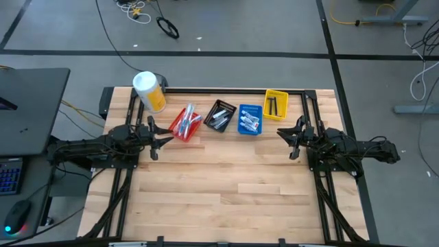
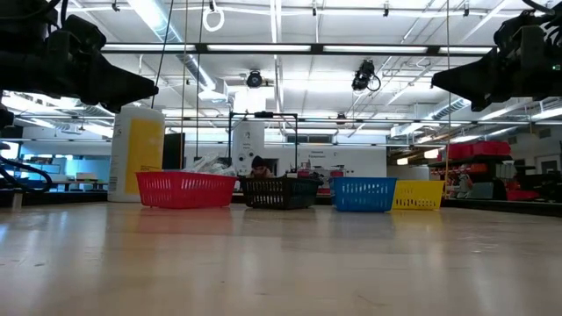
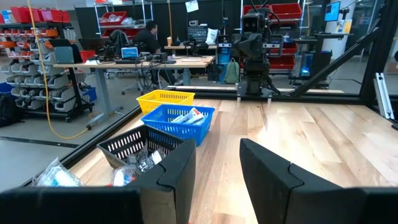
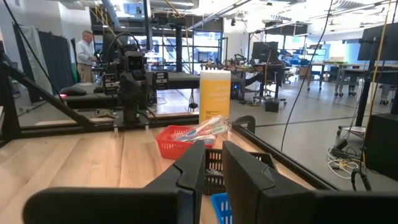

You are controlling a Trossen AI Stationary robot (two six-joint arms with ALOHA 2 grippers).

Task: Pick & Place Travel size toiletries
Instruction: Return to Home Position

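The travel size toiletries lie sorted in four small bins along the table's far edge. Packaged toothbrushes (image 1: 186,121) (image 4: 206,129) fill the red bin (image 1: 180,130). Pale items (image 1: 219,118) lie in the black bin (image 1: 221,108), white and blue tubes (image 1: 250,122) (image 3: 187,116) in the blue bin (image 1: 250,110), and dark razors (image 1: 274,106) in the yellow bin (image 1: 276,94). My left gripper (image 1: 164,137) (image 3: 217,149) hovers open above the table, near the red bin. My right gripper (image 1: 282,134) (image 4: 213,149) hovers opposite it, open by a narrow gap, near the blue bin. Neither holds anything.
A big yellow canister with a white lid (image 1: 149,91) (image 2: 137,151) stands at the far left corner beside the red bin. The wooden table (image 1: 226,185) stretches toward the near edge, framed by black rails. People work at desks in the room beyond.
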